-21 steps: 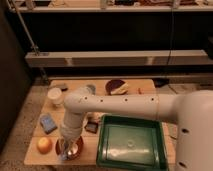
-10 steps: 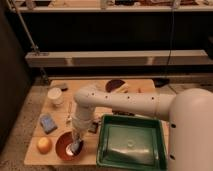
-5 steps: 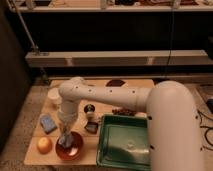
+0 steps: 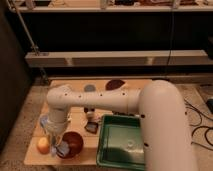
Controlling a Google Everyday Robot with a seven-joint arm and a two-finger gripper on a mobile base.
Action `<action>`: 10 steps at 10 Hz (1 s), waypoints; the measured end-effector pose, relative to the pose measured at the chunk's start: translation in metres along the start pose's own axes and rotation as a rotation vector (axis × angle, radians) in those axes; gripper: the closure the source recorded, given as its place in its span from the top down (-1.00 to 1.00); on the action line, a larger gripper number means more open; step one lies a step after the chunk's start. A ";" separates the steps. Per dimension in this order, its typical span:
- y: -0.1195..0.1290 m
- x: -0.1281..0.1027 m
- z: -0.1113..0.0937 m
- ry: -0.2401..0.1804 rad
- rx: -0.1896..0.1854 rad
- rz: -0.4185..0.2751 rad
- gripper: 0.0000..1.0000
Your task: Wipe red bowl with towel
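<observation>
High view down past the arm (image 4: 100, 100) onto the table (image 4: 80, 122), tool (image 4: 57, 142) lower left.

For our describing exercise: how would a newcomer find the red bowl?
Look at the front left corner of the wooden table, beside the green tray. The red bowl sits between tray and orange fruit, the gripper holding a towel at its rim. It is brighter than the dark maroon bowl at the back.

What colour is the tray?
The rectangular tray is green, camera view; gripper holds pale towel at the round red bowl.
</observation>
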 end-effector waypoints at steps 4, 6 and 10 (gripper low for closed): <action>0.053 -0.051 0.018 -0.036 -0.006 0.031 -1.00; 0.081 -0.049 0.012 -0.028 0.007 0.083 -1.00; 0.122 -0.001 -0.038 0.069 0.079 0.181 -1.00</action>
